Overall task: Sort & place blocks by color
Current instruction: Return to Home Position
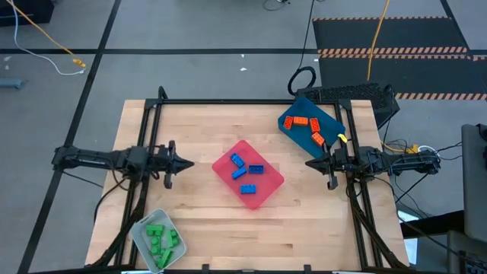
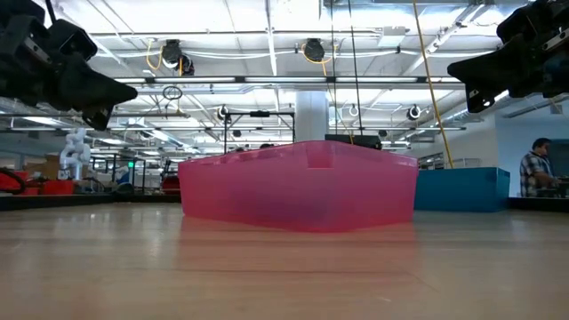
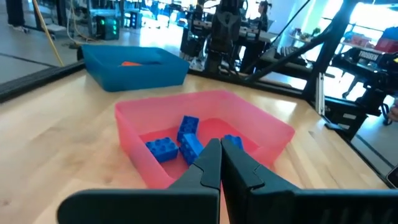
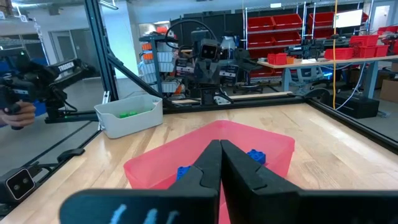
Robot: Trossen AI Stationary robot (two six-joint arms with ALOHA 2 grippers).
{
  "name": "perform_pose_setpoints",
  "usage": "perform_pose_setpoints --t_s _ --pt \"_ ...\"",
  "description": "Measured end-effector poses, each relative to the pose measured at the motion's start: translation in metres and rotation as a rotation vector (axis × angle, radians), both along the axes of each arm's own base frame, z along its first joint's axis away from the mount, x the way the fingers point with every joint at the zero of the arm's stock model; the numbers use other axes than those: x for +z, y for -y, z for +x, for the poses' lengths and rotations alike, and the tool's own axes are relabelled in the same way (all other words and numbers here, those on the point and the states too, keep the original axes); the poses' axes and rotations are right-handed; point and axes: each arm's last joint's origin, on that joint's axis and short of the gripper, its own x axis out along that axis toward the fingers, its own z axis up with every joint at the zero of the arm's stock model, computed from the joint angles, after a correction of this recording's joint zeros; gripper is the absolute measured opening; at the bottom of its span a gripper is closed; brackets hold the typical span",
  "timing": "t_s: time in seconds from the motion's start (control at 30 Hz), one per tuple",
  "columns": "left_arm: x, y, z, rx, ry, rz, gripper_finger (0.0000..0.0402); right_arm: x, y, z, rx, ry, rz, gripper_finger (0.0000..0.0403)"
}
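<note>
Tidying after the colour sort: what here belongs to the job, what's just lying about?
Job: small blue studded plastic bricks in pink-red plastic tray; orange bricks in dark blue tray; green bricks in pale grey tray; left gripper, right gripper, shut, flanking the pink-red tray.
Lying about: yellow cable on floor; black hazard-striped floor mat.

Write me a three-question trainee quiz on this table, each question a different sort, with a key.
1. Fill in: the pale grey tray holds only ___ blocks.
2. True or false: the left gripper and right gripper hover shut and empty on either side of the pink-red tray, which holds four blue blocks.
3. The orange blocks lie in: A. the pink-red tray; B. the blue tray; C. the pale grey tray.
Key: 1 green; 2 true; 3 B.
</note>
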Motion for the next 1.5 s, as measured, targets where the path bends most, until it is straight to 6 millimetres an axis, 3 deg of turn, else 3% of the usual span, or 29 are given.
perform_pose_setpoints --t_s 0.3,0.67,1.27,1.5 --pt "0.024 -0.002 -0.017 0.022 0.028 0.053 0.0000 0.000 0.000 0.000 0.000 0.000 0.000 0.0000" --pt "0.010 0.000 -0.008 -0.014 0.127 0.079 0.0001 0.000 0.000 0.000 0.001 0.004 0.000 0.0000" --pt "0.011 -0.004 -0.008 0.071 0.130 0.123 0.0001 0.000 0.000 0.000 0.000 0.002 0.000 0.0000" --pt "0.011 -0.007 -0.008 0.106 0.121 0.115 0.0021 0.000 0.000 0.000 0.000 0.002 0.000 0.0000"
